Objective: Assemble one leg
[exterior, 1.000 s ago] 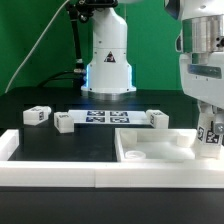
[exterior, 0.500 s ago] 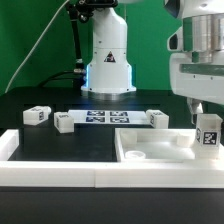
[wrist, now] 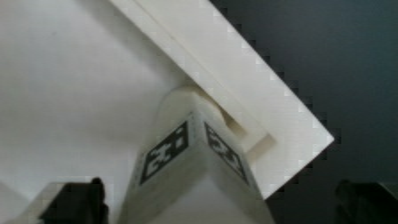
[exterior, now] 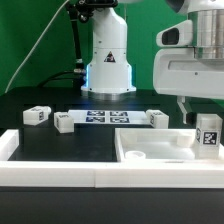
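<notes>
So the leg (exterior: 209, 135) stands upright on the big square piece (exterior: 150, 150), far right of frame. The gripper (exterior: 197, 104) hangs above it, open and empty. Looks seated; three spare pegs (exterior: 64, 121) remain.

White arm (exterior: 108, 45), blue-glowing base ring (exterior: 108, 70)

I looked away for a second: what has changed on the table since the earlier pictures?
The claw has let go of the leg and turned around its top, fingers spread. The leg now stands alone at the corner of the large white square piece. The three other pegs and the marker board have not moved.
</notes>
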Tool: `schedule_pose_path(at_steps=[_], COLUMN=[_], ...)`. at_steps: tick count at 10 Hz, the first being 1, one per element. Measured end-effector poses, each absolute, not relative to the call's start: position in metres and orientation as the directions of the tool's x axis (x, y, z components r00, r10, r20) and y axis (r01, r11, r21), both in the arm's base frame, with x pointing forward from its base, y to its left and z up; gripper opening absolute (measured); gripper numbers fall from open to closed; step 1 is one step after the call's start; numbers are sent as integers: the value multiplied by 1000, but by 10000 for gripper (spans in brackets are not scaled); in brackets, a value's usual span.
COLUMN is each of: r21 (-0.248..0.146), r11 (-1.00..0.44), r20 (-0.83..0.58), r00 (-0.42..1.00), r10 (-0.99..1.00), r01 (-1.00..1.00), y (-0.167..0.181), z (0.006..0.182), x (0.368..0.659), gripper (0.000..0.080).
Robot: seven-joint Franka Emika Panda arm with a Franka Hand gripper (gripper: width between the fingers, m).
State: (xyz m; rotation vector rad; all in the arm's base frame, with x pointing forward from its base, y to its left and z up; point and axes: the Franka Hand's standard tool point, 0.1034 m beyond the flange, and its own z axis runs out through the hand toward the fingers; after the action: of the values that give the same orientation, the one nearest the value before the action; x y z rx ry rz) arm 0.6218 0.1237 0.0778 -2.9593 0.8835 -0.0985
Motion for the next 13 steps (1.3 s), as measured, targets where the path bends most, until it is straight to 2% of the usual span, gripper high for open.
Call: schedule_pose_path(at_steps=[5, 6, 8, 9, 10, 12, 13], r21=[-29, -27, -28, -28, -28, -32, -37], r11=[-985, -988, -987, -987, -987, -979, -951], r20=[63, 63, 63, 63, 63, 61, 53], r00=[983, 986, 985, 985, 985, 977, 950], r10=[-174, -154, -158, -159, -160, -205, -308], r01=[-173, -152, -157, -157, -159, -203, -306], y=[121, 121, 121, 121, 121, 121, 120], z=[77, 77, 77, 77, 77, 77, 77], x=[621, 621, 621, 621, 621, 621, 620], gripper=[648, 648, 389, 389, 290, 290, 290])
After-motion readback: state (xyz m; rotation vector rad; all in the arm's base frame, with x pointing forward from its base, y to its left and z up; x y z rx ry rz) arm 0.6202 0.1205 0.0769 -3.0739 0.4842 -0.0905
